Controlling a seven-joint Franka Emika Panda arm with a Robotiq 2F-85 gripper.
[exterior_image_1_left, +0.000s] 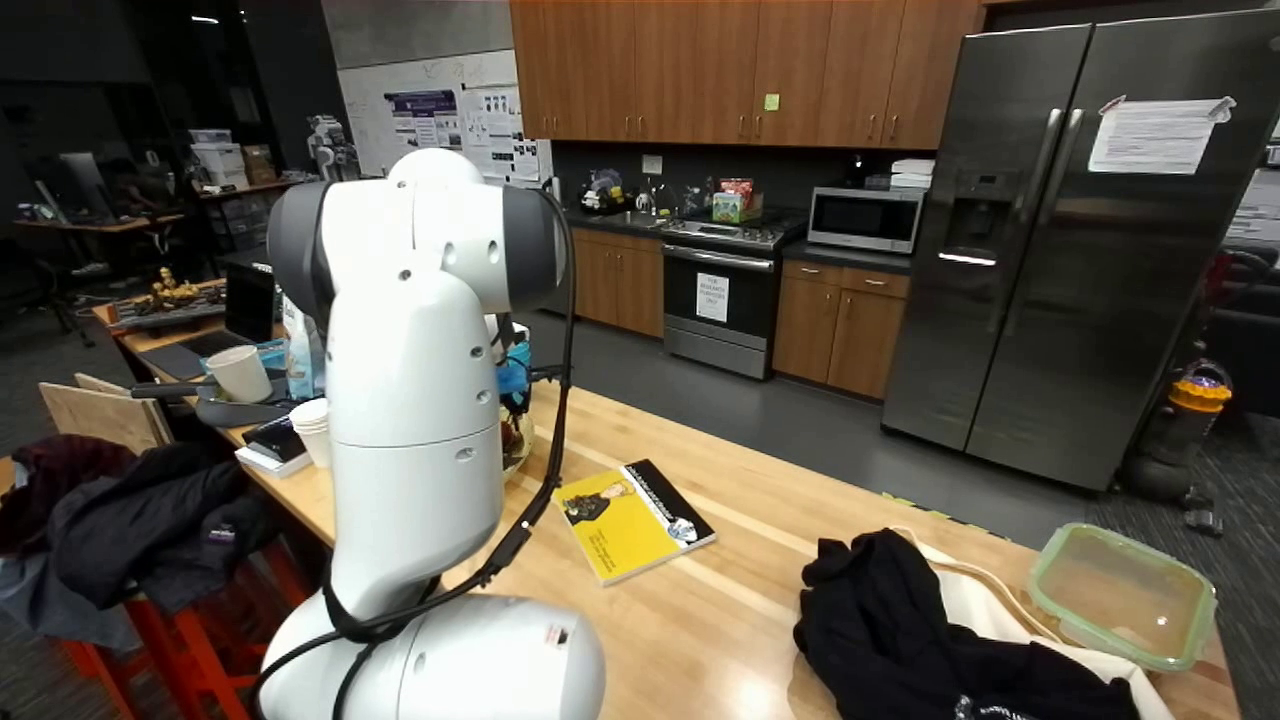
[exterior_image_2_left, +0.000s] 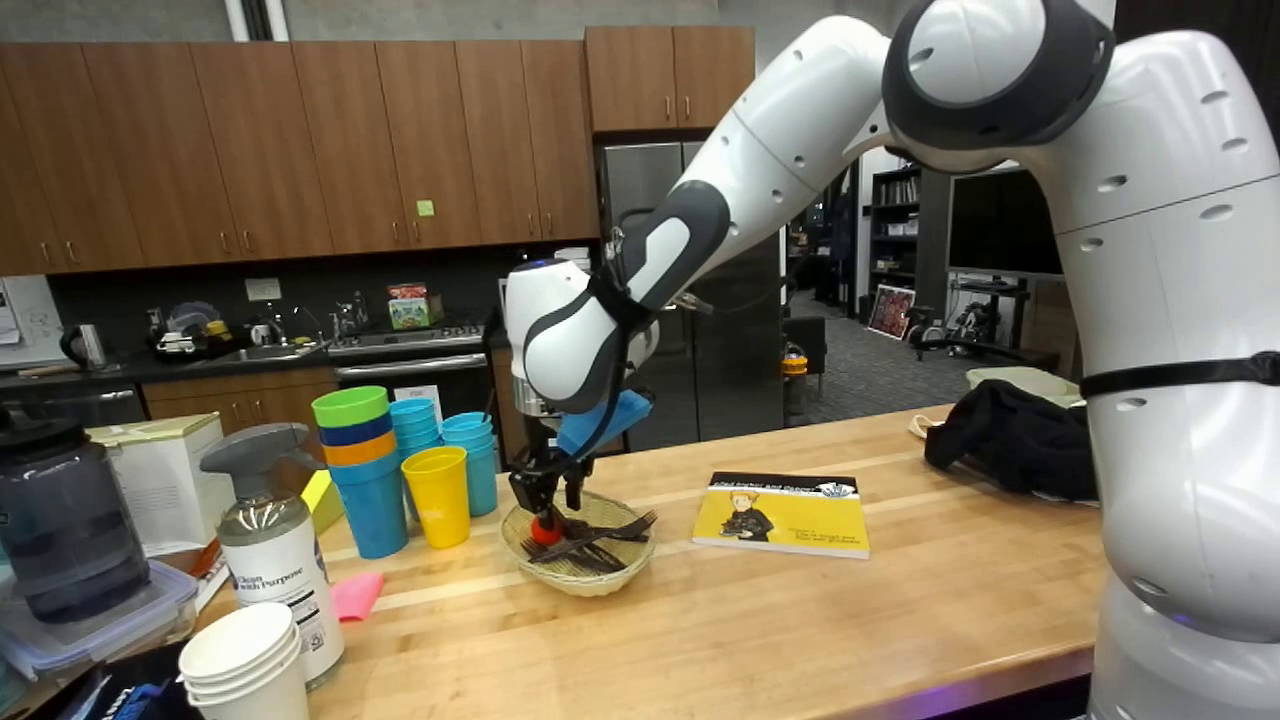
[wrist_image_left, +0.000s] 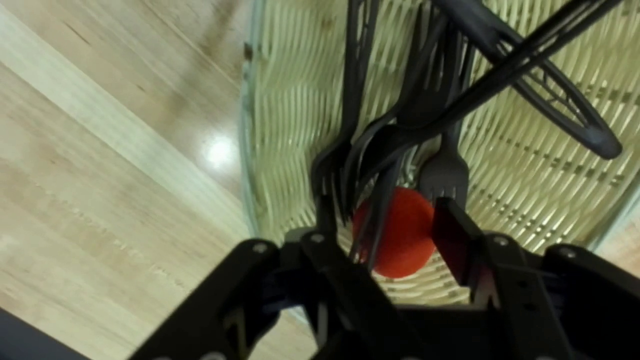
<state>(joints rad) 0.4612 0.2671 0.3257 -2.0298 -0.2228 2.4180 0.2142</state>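
Note:
A round red object, like a ball (wrist_image_left: 407, 235), rests in a shallow woven basket (wrist_image_left: 285, 100) among several dark forks and other utensils (wrist_image_left: 442, 175). In the wrist view my gripper (wrist_image_left: 385, 212) is open around the ball, its right finger close by the ball's side and a gap showing on the left. One thin dark utensil crosses over the ball between the fingers. From an exterior view, the gripper (exterior_image_2_left: 548, 490) points down into the basket (exterior_image_2_left: 590, 583), right above the ball (exterior_image_2_left: 546, 530). The arm hides the gripper in an exterior view, with only the basket's edge (exterior_image_1_left: 520, 450) showing.
A yellow book (exterior_image_2_left: 780, 520) lies beside the basket. Stacked cups (exterior_image_2_left: 368, 510), a yellow cup (exterior_image_2_left: 437, 495) and a spray bottle (exterior_image_2_left: 280, 570) stand on its opposite side. White cups (exterior_image_2_left: 250, 665) are near the front. A black garment (exterior_image_1_left: 900, 630) and glass container (exterior_image_1_left: 1125, 590) occupy the far end.

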